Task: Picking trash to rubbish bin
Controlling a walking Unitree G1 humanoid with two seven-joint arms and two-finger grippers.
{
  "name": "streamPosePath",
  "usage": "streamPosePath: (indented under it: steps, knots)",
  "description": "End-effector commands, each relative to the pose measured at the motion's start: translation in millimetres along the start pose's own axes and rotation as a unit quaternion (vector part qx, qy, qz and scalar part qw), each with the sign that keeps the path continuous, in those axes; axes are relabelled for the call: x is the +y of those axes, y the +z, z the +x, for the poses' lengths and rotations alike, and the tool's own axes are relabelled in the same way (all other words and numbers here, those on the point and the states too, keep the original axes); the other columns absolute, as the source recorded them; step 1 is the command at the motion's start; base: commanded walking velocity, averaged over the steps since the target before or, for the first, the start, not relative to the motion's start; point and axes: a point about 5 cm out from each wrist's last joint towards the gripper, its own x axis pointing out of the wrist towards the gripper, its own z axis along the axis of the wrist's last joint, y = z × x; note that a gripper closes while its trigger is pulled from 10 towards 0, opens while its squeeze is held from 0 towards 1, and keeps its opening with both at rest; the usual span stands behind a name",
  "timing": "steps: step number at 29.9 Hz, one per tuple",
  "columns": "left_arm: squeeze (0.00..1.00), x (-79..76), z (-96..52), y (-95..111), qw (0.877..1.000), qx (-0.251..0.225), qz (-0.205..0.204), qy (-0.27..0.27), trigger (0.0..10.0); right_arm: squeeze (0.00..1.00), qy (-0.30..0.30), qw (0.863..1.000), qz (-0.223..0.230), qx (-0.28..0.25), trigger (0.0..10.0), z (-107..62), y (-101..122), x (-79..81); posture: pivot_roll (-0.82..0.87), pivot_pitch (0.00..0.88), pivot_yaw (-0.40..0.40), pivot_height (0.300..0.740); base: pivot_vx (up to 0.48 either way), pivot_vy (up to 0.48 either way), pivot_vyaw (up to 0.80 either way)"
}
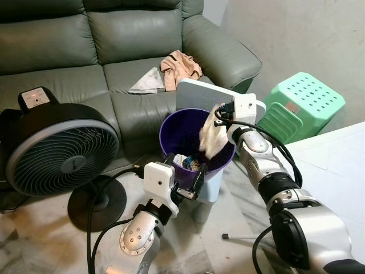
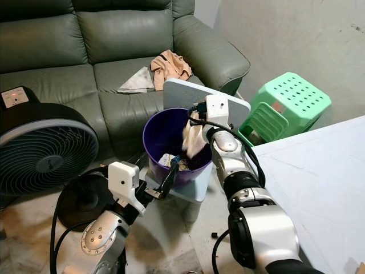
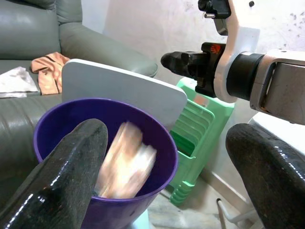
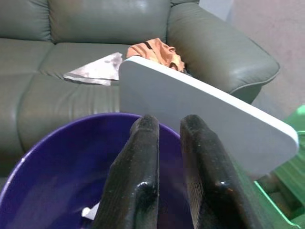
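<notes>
Right arm fills the near foreground, reaching forward so the right hand [image 1: 218, 116] sits directly above the purple rubbish bin [image 1: 171, 132], so a drop lands inside. Green leather sofa [image 1: 68, 34] spans the back, with a peach cloth [image 1: 179, 65] and a grey crumpled sheet [image 1: 147, 81] lying on its seat, well apart from the bin. Black floor fan [image 1: 57, 151] stands at the robot's left on the marble floor [image 1: 34, 228]. Green plastic stool [image 1: 299, 103] stands upright by the wall at the right. White board [image 1: 199, 94] leans behind the bin rim. Bin sits on a low pale stool, raised within arm reach.

Right hand's fingers [image 4: 143, 181] are nearly closed, only a narrow gap, nothing seen between them; likely just released. Left hand [image 1: 183, 181] is spread wide and empty at the near rim of the bin. Pale crumpled trash [image 3: 125, 164] is blurred inside the bin mouth, apparently falling; more scraps lie at the bottom.
</notes>
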Motion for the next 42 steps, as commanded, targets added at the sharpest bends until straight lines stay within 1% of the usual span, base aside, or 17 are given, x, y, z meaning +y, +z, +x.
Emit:
streamPosePath:
  steps: [1, 10, 14, 16, 17, 19, 22, 24, 25, 26, 29, 33, 34, 36, 37, 38, 42]
  knots:
    - [0.0, -12.7, 5.0, 5.5, 1.0, -0.013, -0.017, -0.012, 10.0, 1.0, -0.001, 1.0, -0.01, -0.006, 10.0, 0.8, 3.7, -3.7, 0.16, 0.227, -0.152, 0.74, 0.0, 0.0, 0.0]
    - [0.0, -6.0, 8.3, 8.1, 1.0, -0.017, -0.021, -0.006, 10.0, 1.0, 0.016, 1.0, 0.018, -0.019, 10.0, 0.6, 7.1, -5.1, 0.16, 0.206, -0.144, 0.74, 0.0, 0.0, 0.0]
    - [0.0, 9.6, 21.3, 14.9, 1.0, -0.028, 0.001, -0.011, 10.0, 1.0, 0.049, 0.991, 0.079, -0.092, 10.0, -9.4, 11.7, -23.1, 0.16, 0.175, -0.125, 0.74, 0.0, 0.0, 0.0]
    - [0.0, 10.4, 21.9, 15.2, 1.0, -0.029, 0.001, -0.012, 10.0, 1.0, 0.051, 0.991, 0.081, -0.096, 10.0, -10.1, 11.8, -23.8, 0.16, 0.175, -0.125, 0.74, 0.0, 0.0, 0.0]
    - [0.0, 18.9, 25.3, 16.3, 1.0, -0.029, 0.01, -0.005, 10.0, 1.0, 0.045, 0.989, 0.101, -0.1, 10.0, -14.6, 6.2, -28.6, 0.15, 0.155, -0.108, 0.74, 0.0, 0.0, 0.0]
    - [0.0, 22.6, 26.8, 16.9, 0.999, -0.03, 0.013, -0.002, 10.0, 1.0, 0.043, 0.988, 0.11, -0.103, 10.0, -16.6, 3.8, -30.7, 0.15, 0.155, -0.108, 0.74, 0.0, 0.0, 0.0]
    - [0.0, 35.1, 32.4, 19.8, 0.999, -0.028, 0.034, 0.0, 10.0, 1.0, 0.061, 0.985, 0.083, -0.142, 10.0, -27.5, 2.5, -34.5, 0.13, 0.134, -0.087, 0.74, 0.0, 0.0, 0.0]
    - [0.0, 51.2, 38.7, 21.7, 0.998, -0.022, 0.049, 0.024, 10.0, 1.0, 0.033, 0.985, 0.067, -0.156, 10.0, -34.8, 0.7, -44.3, 0.12, 0.115, -0.066, 0.74, 0.0, 0.0, 0.0]
    - [0.0, 64.1, 44.8, 24.3, 0.997, -0.018, 0.06, 0.038, 10.0, 1.0, 0.013, 0.985, 0.063, -0.162, 10.0, -41.8, -2.4, -53.0, 0.11, 0.095, -0.046, 0.74, 0.0, 0.0, 0.0]
    - [0.0, 68.8, 47.3, 25.8, 0.997, -0.016, 0.065, 0.041, 10.0, 1.0, 0.007, 0.985, 0.063, -0.163, 10.0, -44.7, -4.2, -56.4, 0.11, 0.095, -0.046, 0.74, 0.0, 0.0, 0.0]
    - [0.0, 74.7, 49.9, 26.9, 0.997, -0.014, 0.069, 0.044, 10.0, 1.0, 0.001, 0.985, 0.063, -0.163, 10.0, -47.7, -6.3, -58.9, 0.1, 0.079, -0.031, 0.74, 0.0, 0.0, 0.0]
    - [0.0, 86.3, 55.6, 36.0, 0.995, -0.025, 0.075, 0.054, 10.0, 1.0, -0.031, 0.981, 0.076, -0.173, 10.0, -57.1, -9.3, -70.5, 0.09, 0.058, -0.014, 0.74, 0.0, 0.0, 0.0]
    - [0.0, 93.2, 58.7, 42.1, 0.995, -0.035, 0.078, 0.06, 10.0, 1.0, -0.041, 0.979, 0.072, -0.185, 10.0, -64.5, -10.4, -74.3, 0.08, 0.039, -0.002, 0.74, 0.0, 0.0, 0.0]
    - [0.0, 98.2, 60.6, 45.3, 0.994, -0.039, 0.082, 0.065, 10.0, 1.0, -0.046, 0.978, 0.071, -0.19, 10.0, -69.1, -11.6, -76.3, 0.07, 0.032, 0.001, 0.74, 0.0, 0.0, 0.0]
    - [0.0, 103.5, 62.2, 48.1, 0.993, -0.042, 0.086, 0.073, 10.0, 0.63, -0.054, 0.978, 0.069, -0.191, 10.0, -73.1, -13.1, -78.4, 0.07, 0.032, 0.001, 0.74, 0.0, 0.0, 0.0]
    - [0.0, 108.1, 63.7, 50.6, 0.992, -0.045, 0.088, 0.079, 10.0, 0.0, -0.062, 0.977, 0.066, -0.192, 10.0, -76.9, -13.9, -80.0, 0.07, 0.032, 0.001, 0.74, 0.0, 0.0, 0.0]
    - [0.0, 119.9, 64.8, 55.8, 0.99, -0.053, 0.093, 0.095, 10.0, 0.0, -0.074, 0.977, 0.052, -0.194, 10.0, -84.8, -15.5, -80.7, 0.07, 0.014, 0.004, 0.74, 0.0, 0.0, 0.0]
